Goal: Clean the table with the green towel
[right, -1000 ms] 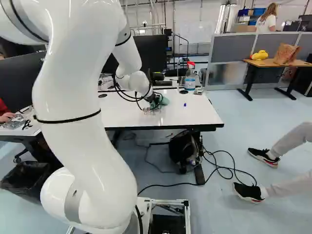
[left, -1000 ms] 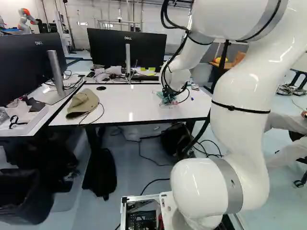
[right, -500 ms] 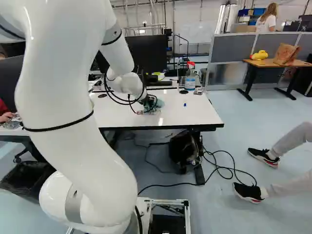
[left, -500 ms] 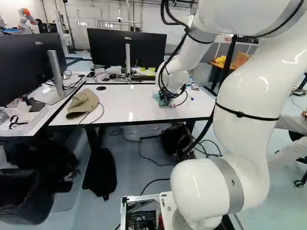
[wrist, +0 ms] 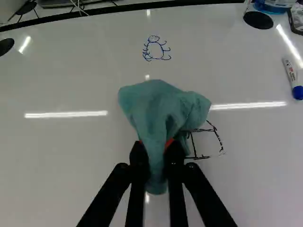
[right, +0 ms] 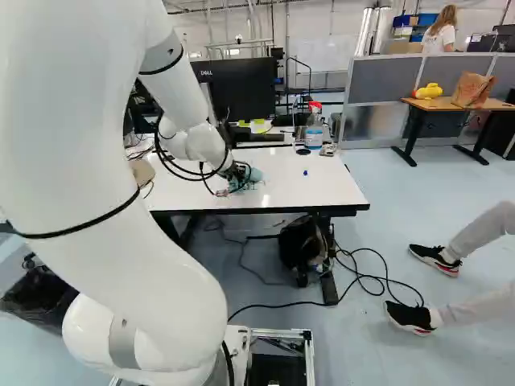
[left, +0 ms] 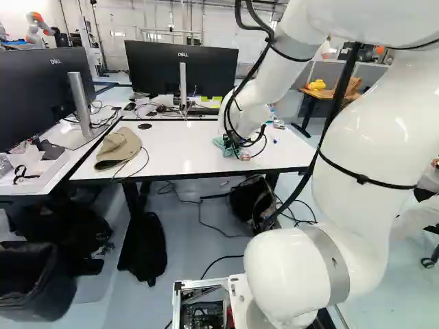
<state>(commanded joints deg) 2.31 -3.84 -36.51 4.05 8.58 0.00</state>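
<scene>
The gripper (right: 238, 177) pinches the green towel (wrist: 158, 106), whose folds partly hide the grip. Beside the jaws, it obscures some of a black drawing (wrist: 205, 130). Ahead lies a blue drawing (wrist: 155, 49); farther, a spray bottle (wrist: 276, 4) is cut off.

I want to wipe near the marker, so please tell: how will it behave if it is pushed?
The marker may roll easily: it lies on its side, slim and rounded, on the glossy table. It is probably stiff, judging by its straight body.
</scene>
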